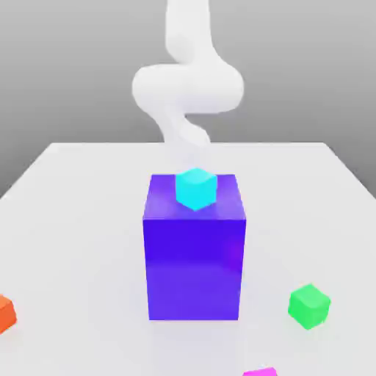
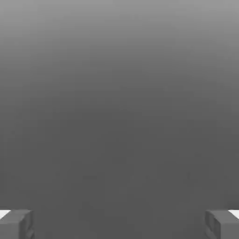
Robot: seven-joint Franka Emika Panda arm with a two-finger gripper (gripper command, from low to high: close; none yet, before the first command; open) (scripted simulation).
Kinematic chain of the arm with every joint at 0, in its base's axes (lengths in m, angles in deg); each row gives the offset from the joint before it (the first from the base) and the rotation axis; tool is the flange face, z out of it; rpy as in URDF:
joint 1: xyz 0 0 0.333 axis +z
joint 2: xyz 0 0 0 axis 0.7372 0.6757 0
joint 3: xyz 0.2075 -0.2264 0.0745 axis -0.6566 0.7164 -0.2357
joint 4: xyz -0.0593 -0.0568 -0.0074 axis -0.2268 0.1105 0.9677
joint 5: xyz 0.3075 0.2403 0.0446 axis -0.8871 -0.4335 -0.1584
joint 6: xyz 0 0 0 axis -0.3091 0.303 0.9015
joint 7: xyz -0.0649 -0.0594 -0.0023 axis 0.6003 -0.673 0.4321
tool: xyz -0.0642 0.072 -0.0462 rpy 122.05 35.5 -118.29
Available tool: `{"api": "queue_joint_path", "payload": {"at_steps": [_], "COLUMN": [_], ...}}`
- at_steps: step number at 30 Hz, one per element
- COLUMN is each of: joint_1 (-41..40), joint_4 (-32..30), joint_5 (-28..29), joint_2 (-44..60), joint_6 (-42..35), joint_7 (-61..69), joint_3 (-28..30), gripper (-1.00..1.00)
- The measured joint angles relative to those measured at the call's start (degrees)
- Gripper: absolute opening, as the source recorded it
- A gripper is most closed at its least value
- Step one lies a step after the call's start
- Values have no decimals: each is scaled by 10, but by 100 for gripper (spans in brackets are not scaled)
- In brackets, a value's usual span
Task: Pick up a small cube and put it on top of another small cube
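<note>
Ext. view: magenta cube (image 1: 261, 372) at near edge, right of centre; arm far side. Jaws spread, empty.

The exterior view is brightly lit, its pale arm washed out; the hand view is dim grey.

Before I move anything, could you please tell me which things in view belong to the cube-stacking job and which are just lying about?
For the job:
- magenta cube
- green cube
- open jaws

Just lying about:
- orange cube
- cyan cube
- big blue-purple block
</note>
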Motion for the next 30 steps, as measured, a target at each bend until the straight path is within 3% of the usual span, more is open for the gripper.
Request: {"api": "queue_joint_path", "payload": {"at_steps": [30], "joint_1": [48], "joint_4": [43], "joint_5": [44], "joint_2": [627], "joint_6": [169], "joint_7": [-23], "joint_3": [-51], "gripper": [0]}}
